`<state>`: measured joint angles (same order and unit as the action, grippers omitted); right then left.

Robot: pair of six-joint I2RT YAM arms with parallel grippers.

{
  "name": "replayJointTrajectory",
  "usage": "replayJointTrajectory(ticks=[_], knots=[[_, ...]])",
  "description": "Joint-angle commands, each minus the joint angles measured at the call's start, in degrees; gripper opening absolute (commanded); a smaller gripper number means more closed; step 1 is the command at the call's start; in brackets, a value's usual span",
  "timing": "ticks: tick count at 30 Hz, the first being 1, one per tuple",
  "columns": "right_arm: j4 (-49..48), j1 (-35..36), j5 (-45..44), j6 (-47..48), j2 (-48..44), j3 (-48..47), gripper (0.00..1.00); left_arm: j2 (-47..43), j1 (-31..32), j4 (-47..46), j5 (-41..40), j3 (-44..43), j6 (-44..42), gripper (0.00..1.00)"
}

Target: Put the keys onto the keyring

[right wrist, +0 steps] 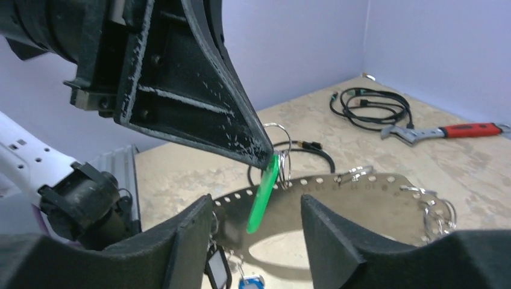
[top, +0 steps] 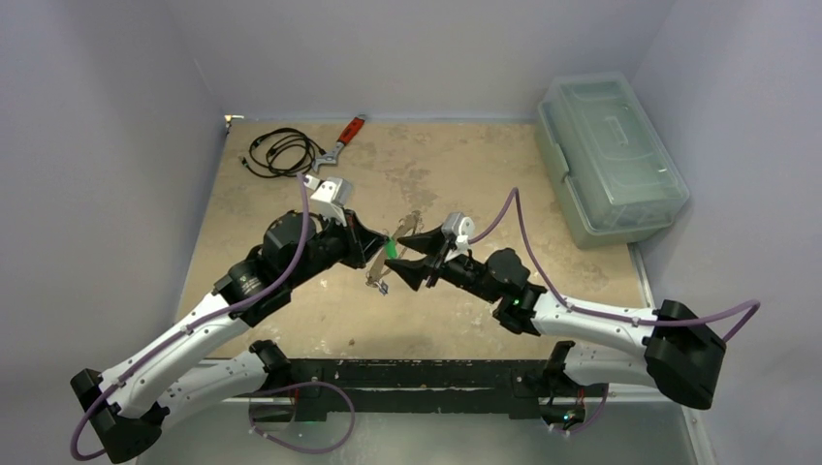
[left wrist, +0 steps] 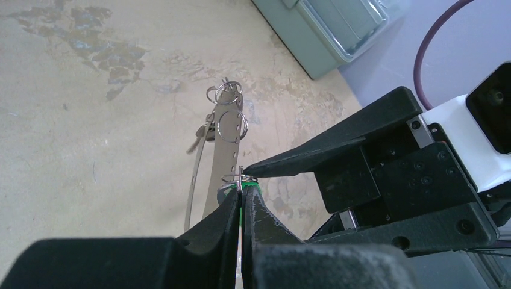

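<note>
**Colours and patterns, current frame**

Green key tag (right wrist: pixel 263 195) is bright green. At bottom centre of the right wrist view, the blue key tag (right wrist: pixel 250 282) and the dark key tag (right wrist: pixel 218 268), which has a white face. Keyring (right wrist: pixel 361 201): bare grey metal, with a row of punched holes along the edge. Left gripper (top: pixel 386 242) and right gripper (top: pixel 401 254): matte black. Arm links (top: pixel 194 339) white, hoses (top: pixel 523 208) purple. Table (top: pixel 465 174): tan, mottled with darker stains. Wrench (top: pixel 351 129), top centre: red handle, silver head. Coiled cable (top: pixel 281 152): black. Box (top: pixel 611 160), upper right: translucent grey-green. Walls (top: pixel 436 48): pale lavender.
</note>
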<state>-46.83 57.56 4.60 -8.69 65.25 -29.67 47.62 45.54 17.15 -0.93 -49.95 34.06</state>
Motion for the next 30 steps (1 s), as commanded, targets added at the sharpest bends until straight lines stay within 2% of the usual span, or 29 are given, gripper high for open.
replayJointTrajectory(ticks=[1,7,12,16,25,30], knots=[[-6.2,-1.2,6.5,-3.3,0.9,-2.0,0.54,-0.8,0.2,-5.8,-0.3,0.4,2.3,0.0],[-6.0,-2.0,7.6,-4.1,1.8,-2.3,0.34,-0.9,0.1,-6.2,-0.3,0.7,2.8,0.0],[-4.7,-2.3,7.8,-4.3,3.4,-3.1,0.31,-1.0,0.2,-7.3,-0.6,1.6,3.1,0.0],[-3.7,-2.4,7.7,-4.5,4.4,-4.1,0.33,-1.2,0.2,-7.8,-0.7,1.8,3.6,0.0],[-2.7,-2.5,5.9,-4.7,5.2,-4.9,0.52,-1.5,0.2,-8.9,-0.8,2.2,4.9,0.0],[-2.5,-2.5,5.1,-4.8,5.6,-5.1,0.55,-1.8,0.2,-9.5,-1.0,2.4,5.8,0.0]])
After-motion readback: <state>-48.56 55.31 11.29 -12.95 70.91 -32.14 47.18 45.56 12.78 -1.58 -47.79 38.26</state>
